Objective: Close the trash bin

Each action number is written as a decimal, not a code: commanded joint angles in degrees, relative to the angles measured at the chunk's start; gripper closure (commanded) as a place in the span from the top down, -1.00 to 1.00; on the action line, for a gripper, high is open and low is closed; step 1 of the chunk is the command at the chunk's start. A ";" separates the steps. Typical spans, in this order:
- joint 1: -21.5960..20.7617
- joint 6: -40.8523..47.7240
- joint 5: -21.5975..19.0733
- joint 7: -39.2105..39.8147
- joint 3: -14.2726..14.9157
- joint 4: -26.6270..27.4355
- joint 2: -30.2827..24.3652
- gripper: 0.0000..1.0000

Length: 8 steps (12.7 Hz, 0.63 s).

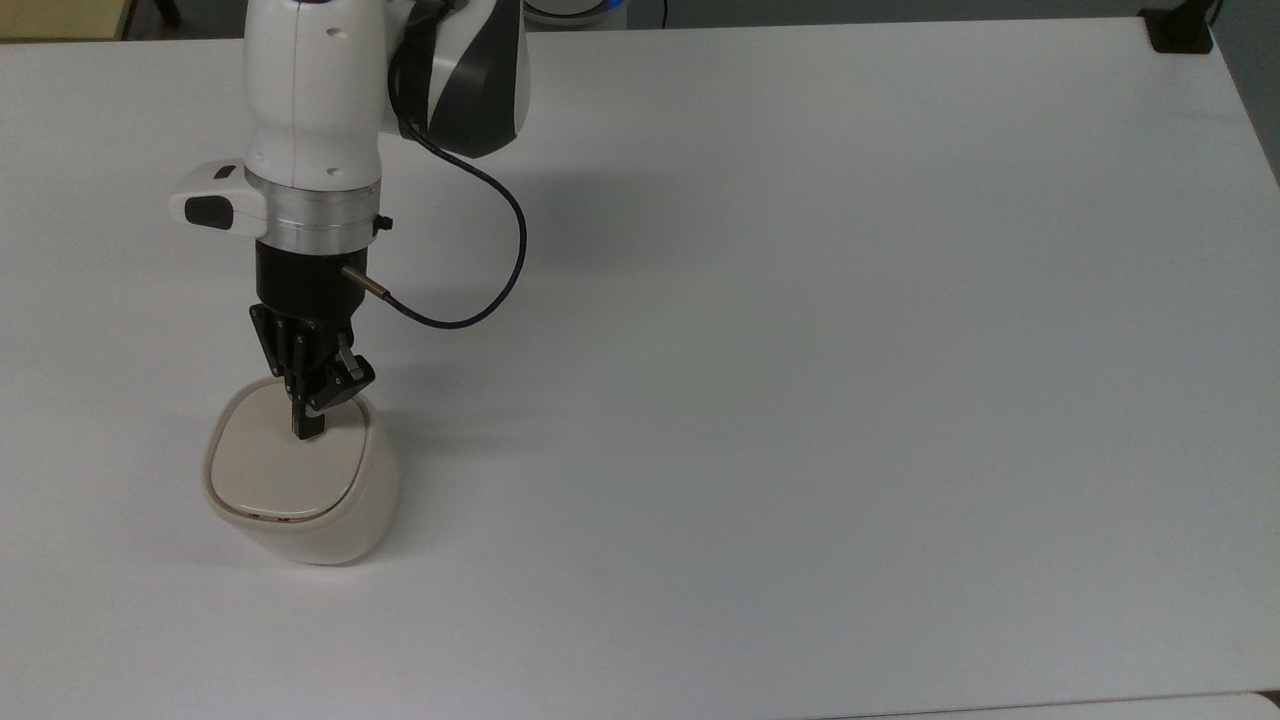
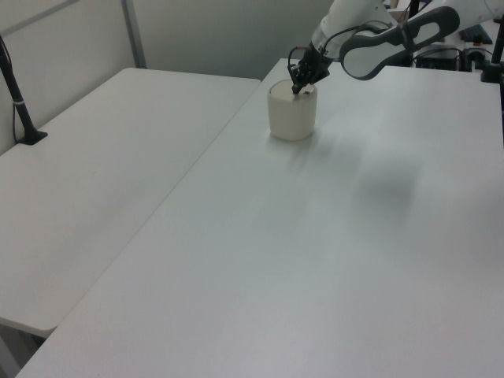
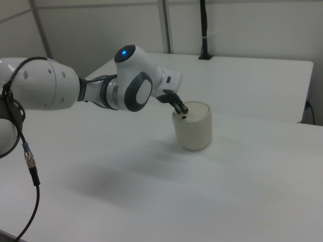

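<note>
One gripper (image 1: 309, 428), fingers pinched together, gripping nothing, pressed tip on lid (image 1: 283, 468) of trash bin (image 1: 300, 478) at lower left of top view. Lid sat nearly flush. Risk: off-centre push could tip light bin or leave latch unclicked.

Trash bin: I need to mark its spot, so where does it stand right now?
The trash bin stands at the top view's lower left on the white table, directly under the gripper, which touches its lid.
</note>
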<state>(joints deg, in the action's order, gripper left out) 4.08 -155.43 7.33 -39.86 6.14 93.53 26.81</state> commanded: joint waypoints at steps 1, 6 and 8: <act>0.05 2.67 0.23 -0.13 -0.42 3.69 -3.33 -0.98; 0.75 14.69 -0.92 -0.13 -2.61 2.71 -11.86 -0.98; 2.25 21.19 -1.09 -0.04 -5.95 2.71 -15.29 -0.94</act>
<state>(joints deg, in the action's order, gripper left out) 4.55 -141.24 7.12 -39.90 4.32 93.73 17.49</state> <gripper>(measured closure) 0.982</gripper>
